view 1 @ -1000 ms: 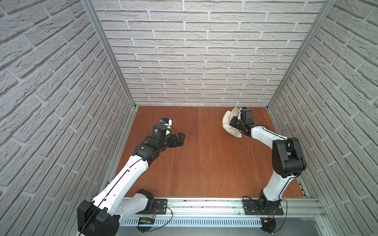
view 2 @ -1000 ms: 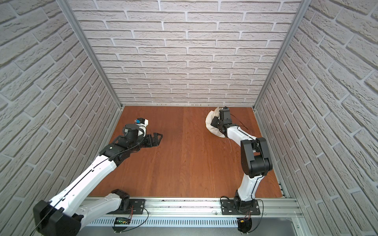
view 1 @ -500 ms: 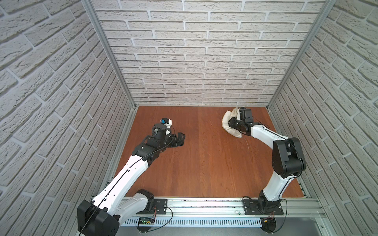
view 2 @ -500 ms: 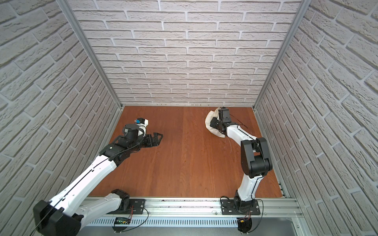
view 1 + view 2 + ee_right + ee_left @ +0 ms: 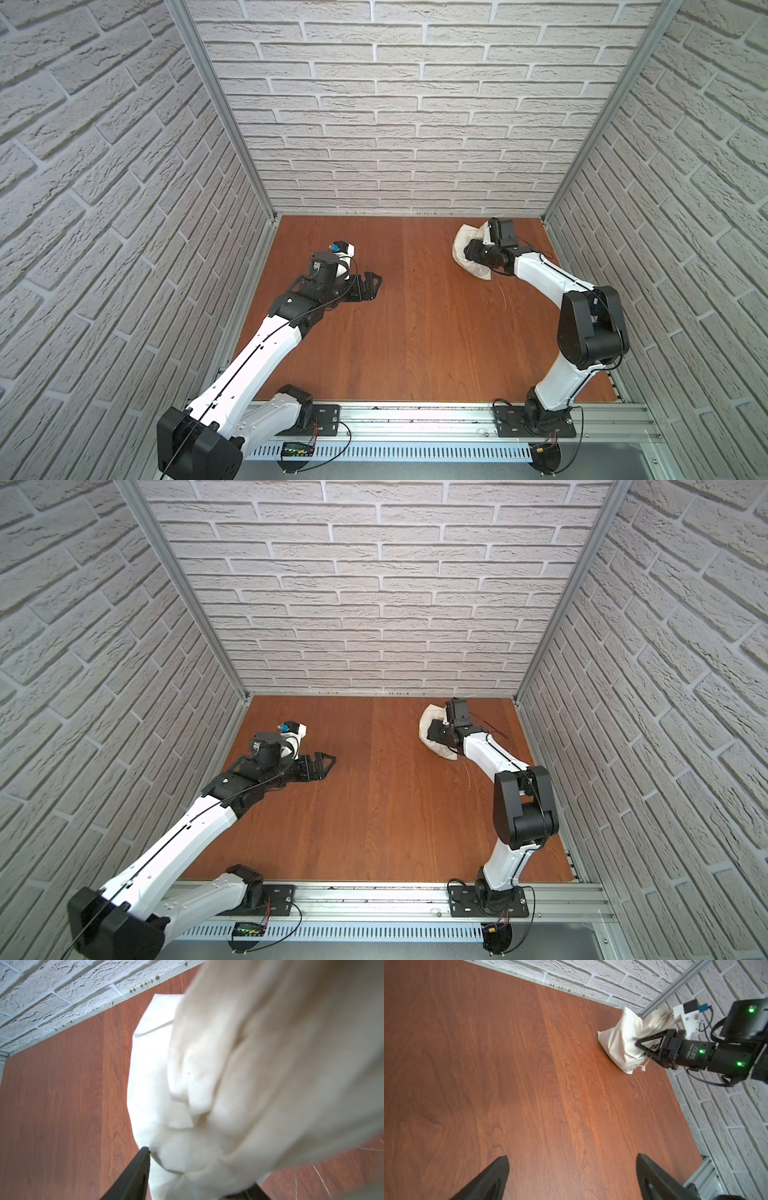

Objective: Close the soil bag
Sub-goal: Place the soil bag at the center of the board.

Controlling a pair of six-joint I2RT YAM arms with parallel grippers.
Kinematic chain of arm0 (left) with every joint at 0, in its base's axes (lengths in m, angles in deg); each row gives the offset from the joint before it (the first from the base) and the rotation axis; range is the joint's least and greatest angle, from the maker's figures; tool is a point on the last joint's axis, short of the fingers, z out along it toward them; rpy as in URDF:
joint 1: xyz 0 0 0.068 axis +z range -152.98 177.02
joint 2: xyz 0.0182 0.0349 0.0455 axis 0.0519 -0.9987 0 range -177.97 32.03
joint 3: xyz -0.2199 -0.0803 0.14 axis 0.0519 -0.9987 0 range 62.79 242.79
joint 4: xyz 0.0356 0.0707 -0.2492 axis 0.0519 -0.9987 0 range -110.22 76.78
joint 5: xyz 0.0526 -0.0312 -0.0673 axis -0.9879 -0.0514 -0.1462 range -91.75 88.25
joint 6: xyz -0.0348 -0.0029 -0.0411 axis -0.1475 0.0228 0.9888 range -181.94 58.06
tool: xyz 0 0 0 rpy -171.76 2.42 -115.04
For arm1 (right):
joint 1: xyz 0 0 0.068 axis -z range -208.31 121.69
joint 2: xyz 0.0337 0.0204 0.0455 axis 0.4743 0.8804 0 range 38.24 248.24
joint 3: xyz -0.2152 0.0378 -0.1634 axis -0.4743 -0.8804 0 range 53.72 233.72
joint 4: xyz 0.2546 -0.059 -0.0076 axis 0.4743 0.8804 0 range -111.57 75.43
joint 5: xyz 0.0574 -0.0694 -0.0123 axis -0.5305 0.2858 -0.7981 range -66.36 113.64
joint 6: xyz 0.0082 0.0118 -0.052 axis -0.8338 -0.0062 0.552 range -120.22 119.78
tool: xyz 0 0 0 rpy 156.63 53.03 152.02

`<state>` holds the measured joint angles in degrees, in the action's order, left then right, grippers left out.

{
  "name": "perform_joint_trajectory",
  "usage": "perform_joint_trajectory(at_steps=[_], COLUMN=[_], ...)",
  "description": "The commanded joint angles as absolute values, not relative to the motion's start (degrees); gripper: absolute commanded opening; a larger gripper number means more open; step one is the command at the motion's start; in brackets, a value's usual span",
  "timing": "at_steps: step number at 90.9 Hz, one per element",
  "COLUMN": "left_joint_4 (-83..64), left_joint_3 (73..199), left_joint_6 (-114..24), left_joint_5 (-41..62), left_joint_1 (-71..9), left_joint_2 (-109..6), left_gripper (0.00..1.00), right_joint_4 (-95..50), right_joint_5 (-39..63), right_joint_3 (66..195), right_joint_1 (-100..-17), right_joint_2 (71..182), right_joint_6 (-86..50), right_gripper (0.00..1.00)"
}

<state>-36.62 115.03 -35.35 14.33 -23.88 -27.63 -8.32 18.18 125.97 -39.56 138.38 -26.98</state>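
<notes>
**A:** The soil bag is pictured at the far right of the table, neck gathered. The right gripper is set against it; a grip cannot be confirmed.

**B:** Closing is judged nearly done, and a clean withdrawal is called for. The cord end is made out only in the left wrist view, where the left gripper is spread wide, empty.

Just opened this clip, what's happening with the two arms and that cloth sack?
The right gripper is at the soil bag, which lies on the table near its back right corner, its neck bunched together. The jaws sit apart around the cloth; whether they pinch it is unclear. The left gripper hangs over the table's left side, jaws wide open, holding nothing.
</notes>
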Motion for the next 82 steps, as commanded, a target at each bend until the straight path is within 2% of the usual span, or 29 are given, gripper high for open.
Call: perform_joint_trajectory(at_steps=[1,13,82], left_joint_4=[-33.8,-33.5,-34.7], left_joint_3=[116.5,116.6,115.5], left_joint_6=[-37.2,-37.5,-36.1], left_joint_5=[21.4,23.6,21.9], left_joint_1=[-23.4,-23.5,-23.7], left_joint_2=[-28.2,-27.9,-24.2], left_gripper=[0.98,0.98,0.98], right_joint_4=[-6.2,-5.4,-2.9], right_joint_5=[19.1,19.1,22.1], right_joint_3=[127.2,127.0,117.8], right_joint_1=[-39.6,-39.6,-41.9], right_joint_2=[135.6,134.6,123.5], right_joint_6=[-26.1,-26.2,-27.1], right_gripper=[0.60,0.62,0.66])
